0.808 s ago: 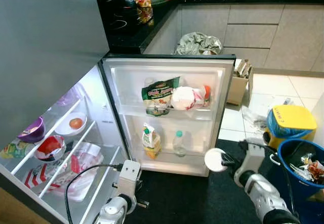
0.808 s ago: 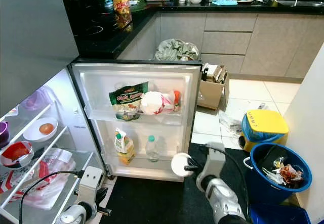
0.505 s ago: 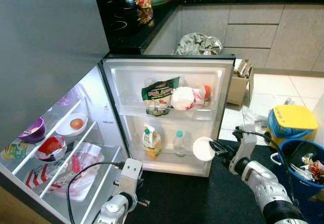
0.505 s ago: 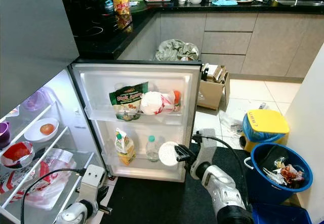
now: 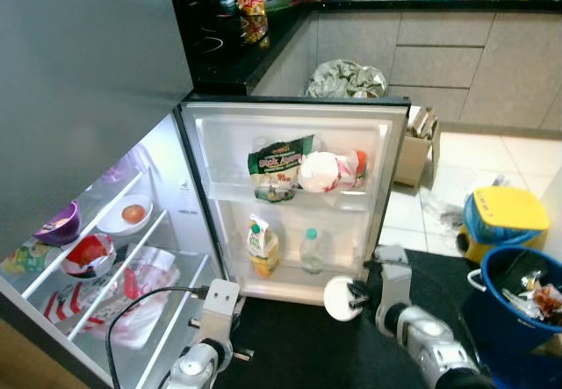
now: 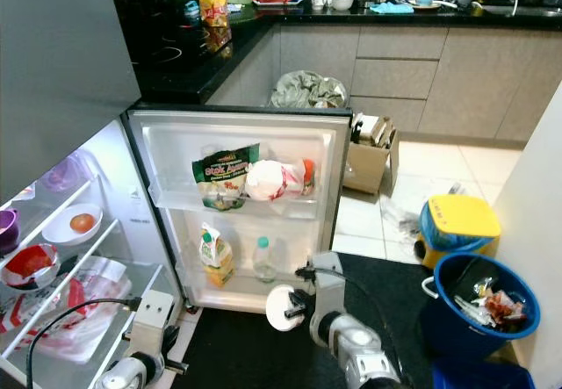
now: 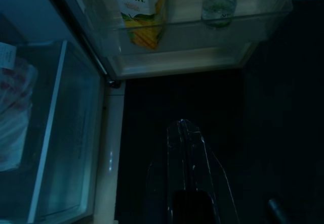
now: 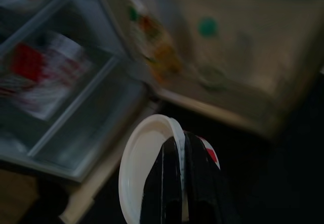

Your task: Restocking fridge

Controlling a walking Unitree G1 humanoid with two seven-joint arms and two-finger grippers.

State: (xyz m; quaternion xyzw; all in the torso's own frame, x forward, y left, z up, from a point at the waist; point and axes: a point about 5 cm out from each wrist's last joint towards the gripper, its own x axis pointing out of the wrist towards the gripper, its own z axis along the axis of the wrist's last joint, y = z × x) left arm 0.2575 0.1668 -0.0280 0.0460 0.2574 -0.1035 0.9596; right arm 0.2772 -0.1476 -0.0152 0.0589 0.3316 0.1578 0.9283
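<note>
Left eye view: the open grey fridge stands with its lit glass shelves on the robot's left and its white door swung out ahead, the door's upper rack stuffed with packets and its lower rack holding a yellow juice carton and a clear plastic water bottle. Against 0.5 s ago, the silver right arm has dropped and drawn back towards the robot, so the round white lidded tub it carries now hangs low over the dark floor mat, just in front of the door's bottom edge, below the lower rack rather than level with it.

The right gripper is pinched tight on the tub's rim, its black fingers nearly together. I judge the tub is being swung left towards the shelves rather than set in the door.

The left gripper hangs idle above the mat; the dark wrist picture shows its fingers together.
</note>
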